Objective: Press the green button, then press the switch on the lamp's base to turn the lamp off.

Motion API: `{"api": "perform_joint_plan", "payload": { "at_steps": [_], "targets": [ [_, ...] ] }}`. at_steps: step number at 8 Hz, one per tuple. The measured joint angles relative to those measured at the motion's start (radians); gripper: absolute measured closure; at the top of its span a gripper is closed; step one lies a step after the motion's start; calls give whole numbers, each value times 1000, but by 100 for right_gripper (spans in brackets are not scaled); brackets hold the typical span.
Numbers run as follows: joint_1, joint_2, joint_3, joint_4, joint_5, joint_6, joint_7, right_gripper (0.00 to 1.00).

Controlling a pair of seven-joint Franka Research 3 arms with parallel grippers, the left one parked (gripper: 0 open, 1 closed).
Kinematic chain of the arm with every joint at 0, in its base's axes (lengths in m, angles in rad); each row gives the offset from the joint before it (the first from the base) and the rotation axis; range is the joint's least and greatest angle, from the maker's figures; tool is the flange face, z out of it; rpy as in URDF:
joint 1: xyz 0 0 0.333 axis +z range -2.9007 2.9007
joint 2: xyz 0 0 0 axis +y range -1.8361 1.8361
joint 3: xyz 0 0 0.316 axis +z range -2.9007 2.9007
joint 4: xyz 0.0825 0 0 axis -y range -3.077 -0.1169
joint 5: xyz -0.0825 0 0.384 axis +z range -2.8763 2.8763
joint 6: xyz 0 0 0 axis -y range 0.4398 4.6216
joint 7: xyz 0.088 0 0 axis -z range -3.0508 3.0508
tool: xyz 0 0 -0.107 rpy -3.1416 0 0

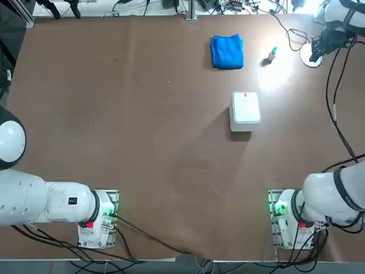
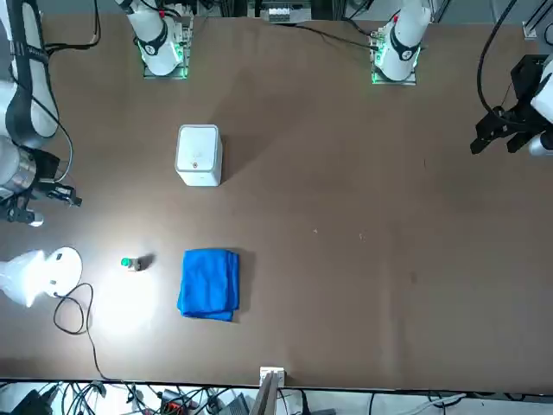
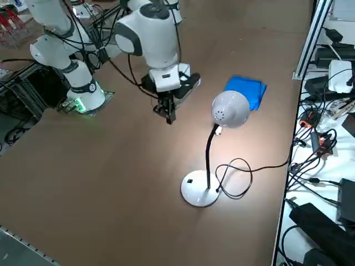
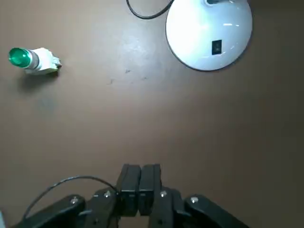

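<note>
Black and closed, pressed together at the tips with nothing gripped between them: found the right gripper (image 4: 143, 168) so, hanging above the brown table (image 1: 171, 142) and apart from everything on it. Saw the green button (image 4: 20, 57) out ahead of the gripper and off to its left, on the tabletop, untouched — a small pale body lying sideways in the wrist view under a glossy green cap. Saw the lamp (image 3: 230, 109) standing upright, also farther out than the gripper, on the lamp's base (image 4: 206, 35), a round white disc. Noted on that disc a small dark square, probably the switch (image 4: 216, 47), though hard to confirm from there; saw no contact with it.

Traced a black bendy neck (image 3: 208, 155) up from the disc to the rounded white shade (image 3: 230, 108), and a black cable (image 3: 250, 176) looping on the table just beside the lamp, then running on outward, away from the gripper. Spotted the blue cloth (image 1: 227, 52) well to the gripper's left, past the green button, folded flat. Placed the white rounded box (image 1: 246, 108) to the gripper's left too, but nearer the arms' bases — resting apart from the cloth and the button.
</note>
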Motion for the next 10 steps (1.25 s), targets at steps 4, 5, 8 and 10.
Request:
{"api": "perform_joint_plan", "payload": {
  "at_steps": [4,5,8,10],
  "targets": [
    [-137,77,-1,-87,0,296,-27,99],
    [-150,119,-1,-87,0,393,-28,99],
    [-171,212,-1,-70,0,624,-41,99],
    [-171,247,7,-20,0,650,-41,99]
  ]
}}
